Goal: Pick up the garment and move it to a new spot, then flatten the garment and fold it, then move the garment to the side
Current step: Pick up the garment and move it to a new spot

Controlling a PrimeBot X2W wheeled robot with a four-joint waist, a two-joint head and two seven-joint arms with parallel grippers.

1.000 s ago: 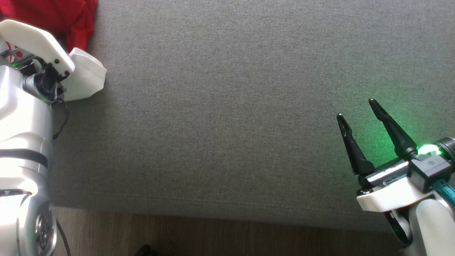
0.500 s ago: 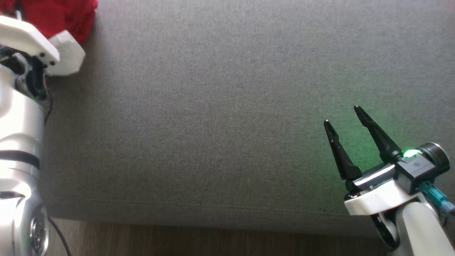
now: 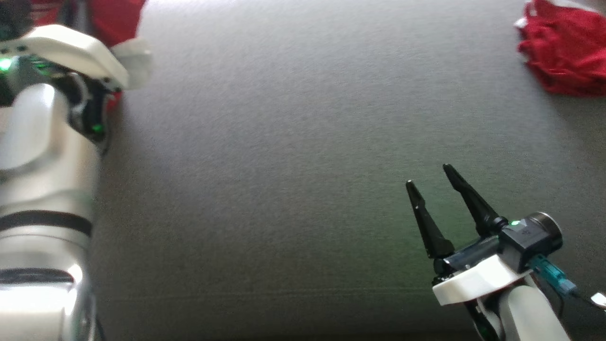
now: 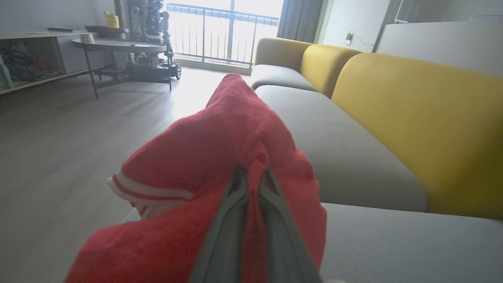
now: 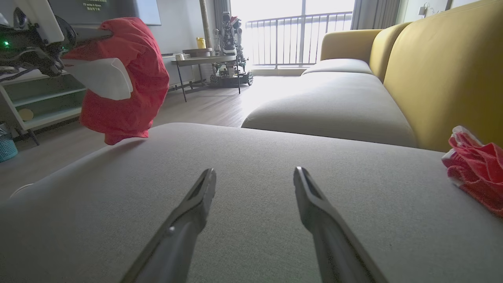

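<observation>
Hanging upper left, red garment (image 3: 120,19) clamped in left gripper (image 4: 253,175); right gripper (image 3: 428,175) btm right w/ fingers apart over grey sofa (image 3: 284,142).

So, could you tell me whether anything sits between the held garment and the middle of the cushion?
Nothing visible does. The garment hangs from the left gripper at the left edge of the bare grey cushion; a second red cloth lies far right.

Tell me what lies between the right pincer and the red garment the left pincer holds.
Bare grey sofa cushion from right pincer to garment, seen in the right wrist view.
</observation>
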